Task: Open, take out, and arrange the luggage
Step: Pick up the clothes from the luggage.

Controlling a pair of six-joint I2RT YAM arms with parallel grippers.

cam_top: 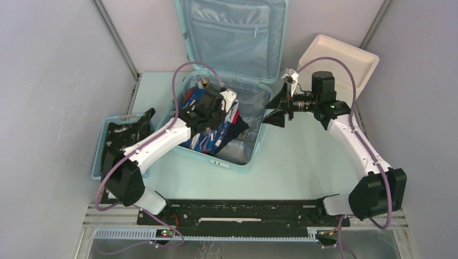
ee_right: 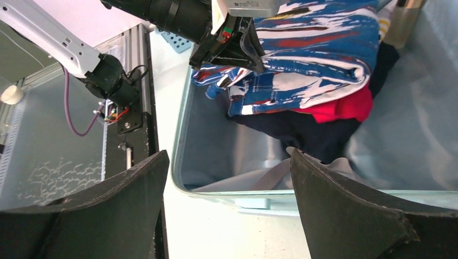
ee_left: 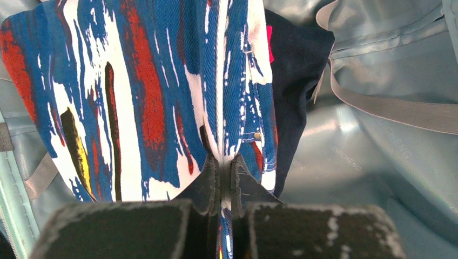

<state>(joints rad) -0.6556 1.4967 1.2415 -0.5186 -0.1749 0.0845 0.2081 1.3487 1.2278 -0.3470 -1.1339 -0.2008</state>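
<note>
Left fingers (ee_left: 208, 186) pinch shut on a blue-white-red garment (ee_left: 135, 97) inside the opened luggage (cam_top: 237, 48); right fingers (ee_right: 351, 216) gape empty. Clothes not yet out.

The luggage (cam_top: 258, 141) is pale mint, lined grey-blue; the garment (ee_left: 135, 91) is streaked blue, white and red over navy cloth (ee_right: 313, 135).

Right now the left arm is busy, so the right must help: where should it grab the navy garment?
Probably the bare edge of the navy garment facing the right gripper, reached from above over the suitcase rim. That edge lies uncovered on the lining; the rest sits under the red garment and the patterned cloth the left gripper pinches.
</note>
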